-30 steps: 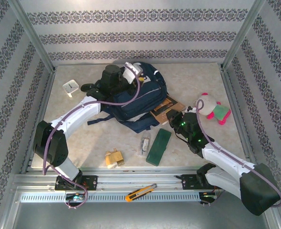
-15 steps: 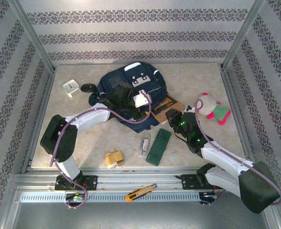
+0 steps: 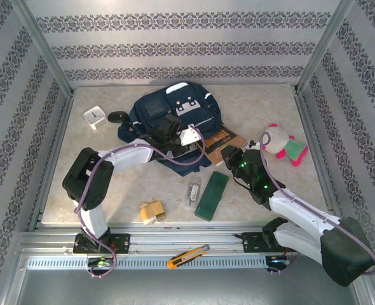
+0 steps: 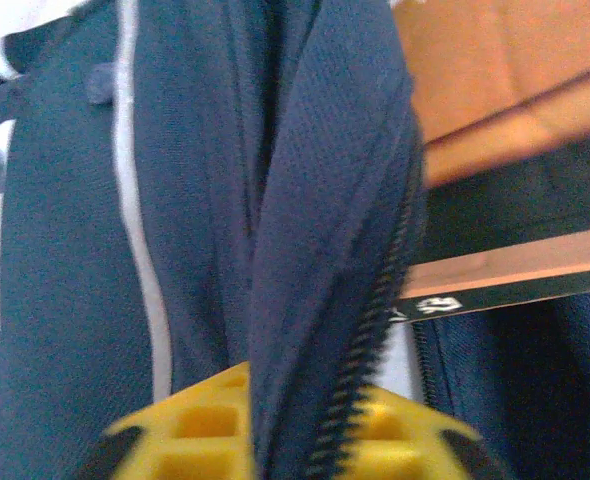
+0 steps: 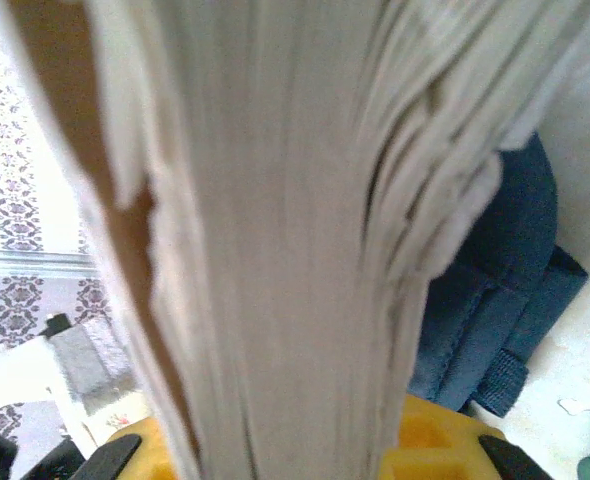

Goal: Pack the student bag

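The student bag (image 3: 154, 115) lies flat at the far middle of the worktop (image 3: 111, 184), with its front side up. Its long axis goes roughly from far to near. The top, with the grey-white patch (image 3: 183, 101), points to the back wall, and the open zipper edge (image 4: 320, 250) is on the near right side.

The left fingers (image 3: 182, 147) are pressed together on a fold of the bag's zipper edge, as the left wrist view shows. The right fingers (image 3: 228, 153) pinch a brown-covered book (image 3: 229, 136), which lies at the bag's right edge, with its page edges close in front of the right wrist camera.

One second ago the left arm was above the top of the bag and hid the patch. Now it has come to the near right edge and the patch is visible. The right arm and the book have not moved.
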`<state>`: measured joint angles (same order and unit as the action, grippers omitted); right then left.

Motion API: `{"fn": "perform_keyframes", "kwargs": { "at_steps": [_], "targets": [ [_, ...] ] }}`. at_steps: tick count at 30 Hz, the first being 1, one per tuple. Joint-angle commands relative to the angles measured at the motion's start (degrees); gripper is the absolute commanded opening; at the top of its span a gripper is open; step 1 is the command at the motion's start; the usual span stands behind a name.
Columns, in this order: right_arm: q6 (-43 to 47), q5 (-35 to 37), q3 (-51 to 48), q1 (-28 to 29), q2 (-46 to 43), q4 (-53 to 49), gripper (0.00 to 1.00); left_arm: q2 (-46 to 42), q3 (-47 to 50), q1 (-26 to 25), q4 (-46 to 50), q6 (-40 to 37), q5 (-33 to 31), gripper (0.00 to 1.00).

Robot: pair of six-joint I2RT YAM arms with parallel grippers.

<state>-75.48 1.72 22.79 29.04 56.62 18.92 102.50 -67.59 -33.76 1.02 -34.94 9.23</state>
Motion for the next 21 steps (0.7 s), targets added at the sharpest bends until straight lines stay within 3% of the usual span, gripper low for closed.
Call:
{"fn": "perform_keyframes", "kwargs": {
  "at_steps": [1, 7, 14, 21],
  "targets": [
    [2.5, 3.8, 1.8, 0.1, -5.2, 2.6, 0.00, -5.4, -6.1, -0.3, 0.3, 4.9, -2.2, 0.00],
    [3.1, 0.2, 1.2, 0.2, -5.8, 3.7, 0.00, -5.9, -15.0, 0.3, 2.0, 10.5, -3.3, 0.00],
    [1.9, 0.4, 3.0, 1.1, 1.6, 15.5, 0.00, -5.5, -18.9, 0.8, 0.8, 15.3, -3.8, 0.00],
    [-1.8, 11.1, 4.5, 5.0, 14.5, 29.6, 0.00, -5.1, -22.3, 1.2, 2.2, 20.2, -7.1, 0.00]
  ]
}}
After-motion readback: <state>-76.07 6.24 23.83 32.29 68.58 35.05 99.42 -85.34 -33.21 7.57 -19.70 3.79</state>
